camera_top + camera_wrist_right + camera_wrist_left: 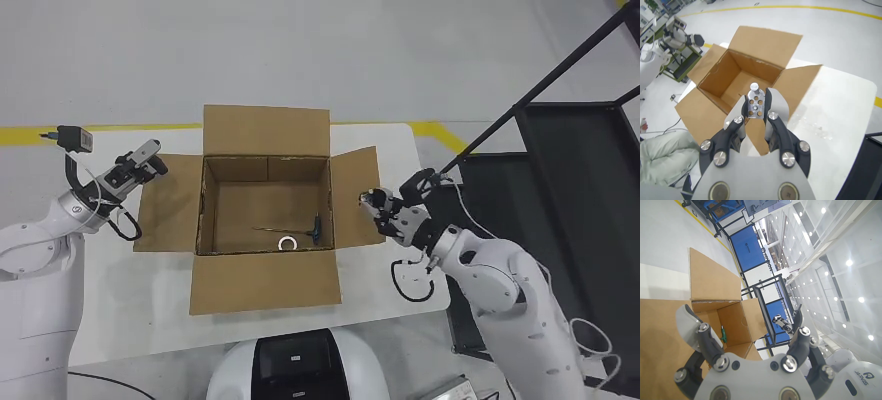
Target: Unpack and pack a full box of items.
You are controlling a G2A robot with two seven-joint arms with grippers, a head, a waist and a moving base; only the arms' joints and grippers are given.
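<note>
You see a white table (365, 138) standing on a grey floor (300, 50) marked with a yellow line (30, 133). A black metal rack (570, 180) stands just beside the table. Blue partition panels (745, 249) and a green cart (684, 66) stand farther off.

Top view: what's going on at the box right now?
The right gripper is shut on a perforated metal bracket above a side flap of the cardboard box. The left gripper hangs open and empty by the opposite flap. A T-handle key and a small ring lie on the box floor.
</note>
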